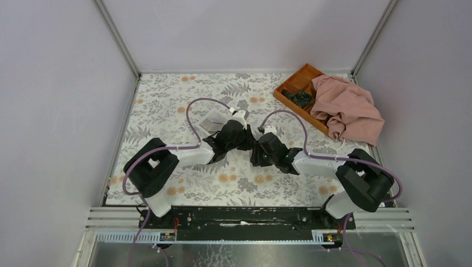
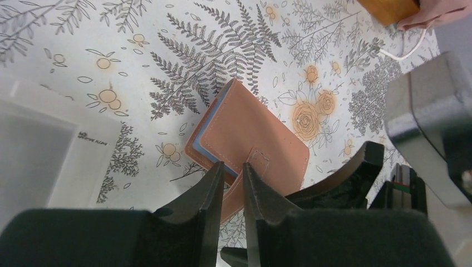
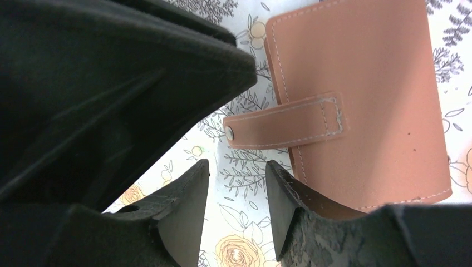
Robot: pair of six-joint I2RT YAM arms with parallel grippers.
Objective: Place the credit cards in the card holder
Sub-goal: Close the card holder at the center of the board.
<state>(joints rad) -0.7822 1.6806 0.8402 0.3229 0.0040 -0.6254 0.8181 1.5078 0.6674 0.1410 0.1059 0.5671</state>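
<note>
The tan card holder [image 2: 261, 125] lies folded on the floral mat, hidden under both grippers in the top view. Blue card edges [image 2: 201, 135] show along its left side. Its strap [image 3: 284, 125], with a snap at the end, lies loose, pointing away from the holder. My left gripper [image 2: 234, 167] hovers over the strap with only a narrow gap between its fingers and nothing visibly pinched; it fills the upper left of the right wrist view [image 3: 111, 83]. My right gripper [image 3: 236, 167] is open and empty, beside the holder's edge over bare mat.
A white box [image 1: 211, 119] sits just left of the grippers, and shows in the left wrist view [image 2: 33, 150]. An orange compartment tray [image 1: 298, 89] with a pink cloth [image 1: 348, 108] over it stands at the back right. The two wrists [image 1: 253, 143] are almost touching.
</note>
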